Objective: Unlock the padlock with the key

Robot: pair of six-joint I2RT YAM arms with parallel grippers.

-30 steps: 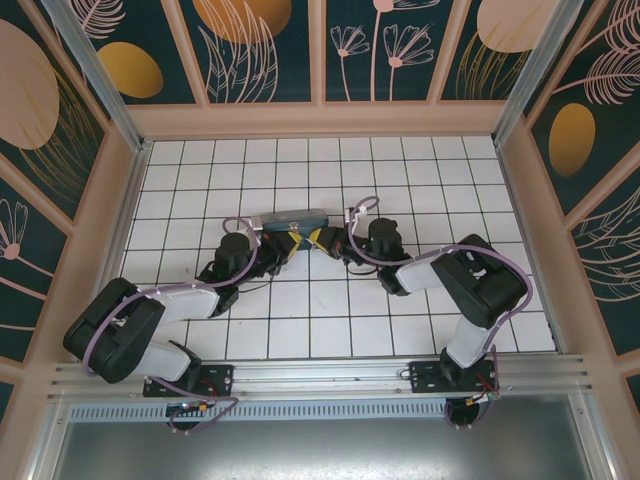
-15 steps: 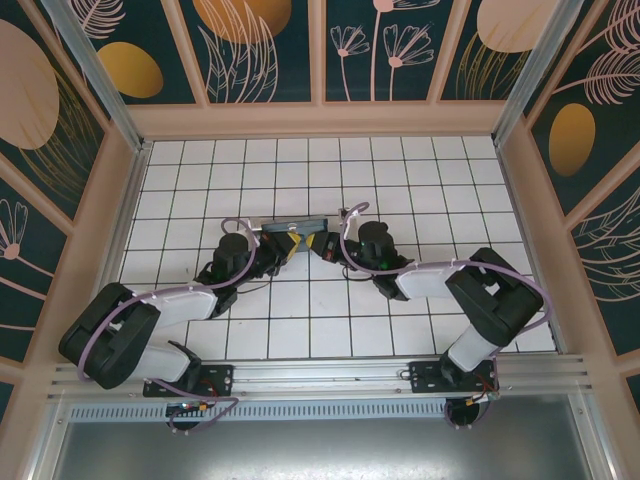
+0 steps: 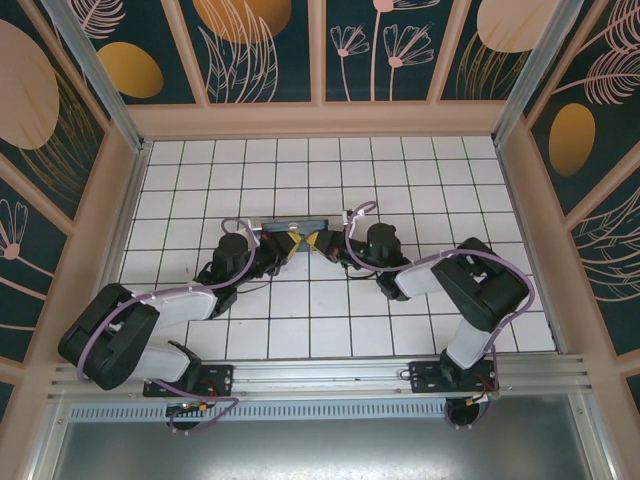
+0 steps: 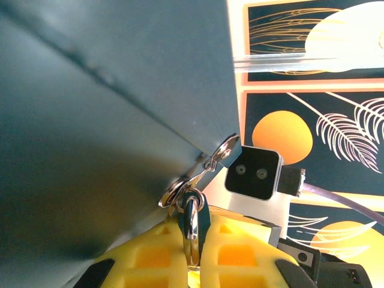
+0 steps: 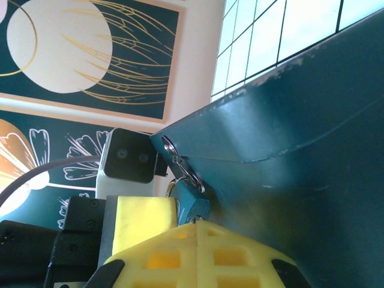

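Against the near long side of a teal box, which lies flat on the white-tiled worktop, the two arms meet tip to tip. Seen from above, the left tool comes in at the box's near-left and the right tool at its near-right. Their yellow fingers almost touch just in front of the box.

The padlock hangs at the box's edge. Its thin silvery shackle is threaded through a small metal hasp fixed to the box, and its bluish body sits just off the box wall.

In the left wrist view the left tool is closed on the padlock. The bluish body and a silvery loop are pinched in the narrow slot between its two yellow pads, right below the box's corner.

In the right wrist view the right tool is closed all the way. Its fingers meet in a point that sits up against the bottom end of the padlock body, close beside the box wall. I cannot tell whether the key is pinched between those tips; it is hidden there or too small to pick out.

The right arm's camera block sits just beyond the padlock, on the side away from the box. The left arm's camera block shows likewise just past the hasp.
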